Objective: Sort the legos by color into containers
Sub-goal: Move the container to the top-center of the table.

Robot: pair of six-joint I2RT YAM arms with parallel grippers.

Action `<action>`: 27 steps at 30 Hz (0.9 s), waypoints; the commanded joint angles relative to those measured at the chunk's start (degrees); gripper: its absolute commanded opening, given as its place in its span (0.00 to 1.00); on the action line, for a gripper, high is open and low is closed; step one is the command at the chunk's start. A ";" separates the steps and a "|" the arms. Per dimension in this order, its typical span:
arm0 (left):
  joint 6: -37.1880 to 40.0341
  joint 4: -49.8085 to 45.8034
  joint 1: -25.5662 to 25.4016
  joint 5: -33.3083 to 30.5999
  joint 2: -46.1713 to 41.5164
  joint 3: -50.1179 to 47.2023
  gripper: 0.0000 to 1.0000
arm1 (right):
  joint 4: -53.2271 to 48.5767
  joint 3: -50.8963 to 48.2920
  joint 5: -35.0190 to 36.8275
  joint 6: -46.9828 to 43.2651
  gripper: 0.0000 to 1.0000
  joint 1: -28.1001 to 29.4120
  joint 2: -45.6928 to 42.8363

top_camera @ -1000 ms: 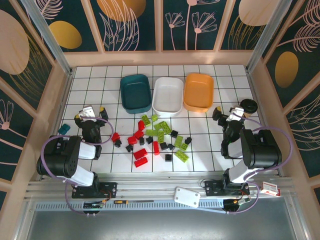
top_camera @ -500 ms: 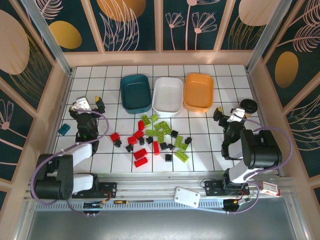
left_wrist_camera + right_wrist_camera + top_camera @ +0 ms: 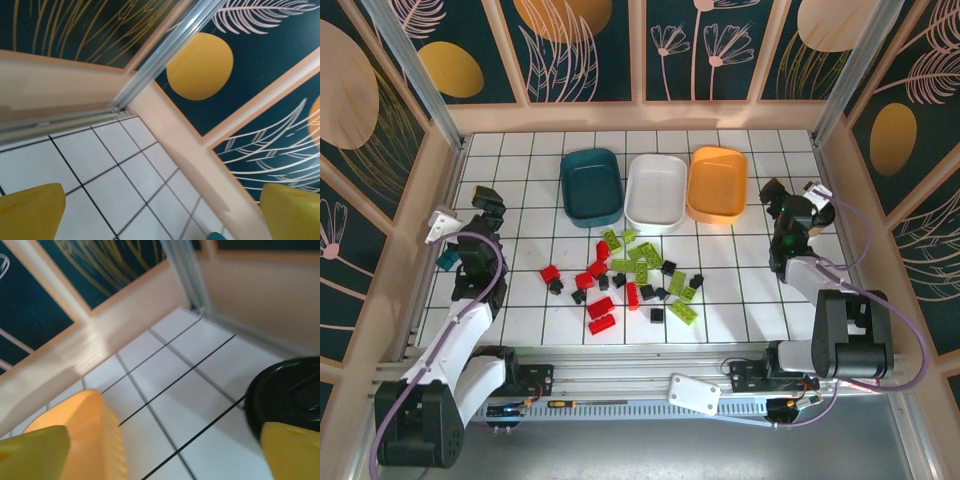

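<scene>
- Left end effector: released, its two yellow pads spread wide over bare tile, near the left edge of the white tiled table.
- Right end effector: also released, near the right edge, between the orange rounded plastic tray and a black round lid.
- Three trays stand in a row toward the far edge: the dark teal plastic tray, the white plastic tray, then the orange one.
- Small plastic pieces lie scattered mid-table on the near side of the trays: about seven red bricks, ten lime green bricks and nine black bricks.
- One small teal block lies by the left edge, just beside the left arm.
</scene>
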 commanded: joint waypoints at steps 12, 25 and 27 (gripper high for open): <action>-0.04 -12.40 0.25 35.00 3.99 7.15 0.73 | -24.36 12.88 -19.68 4.04 0.81 1.69 12.15; 1.02 -13.92 -0.54 39.71 5.82 5.30 0.72 | -34.45 23.98 -18.41 -0.45 0.53 4.31 23.61; 1.18 -14.56 -1.01 39.63 5.75 5.48 0.72 | -35.36 23.82 -18.20 -1.14 0.44 4.29 23.48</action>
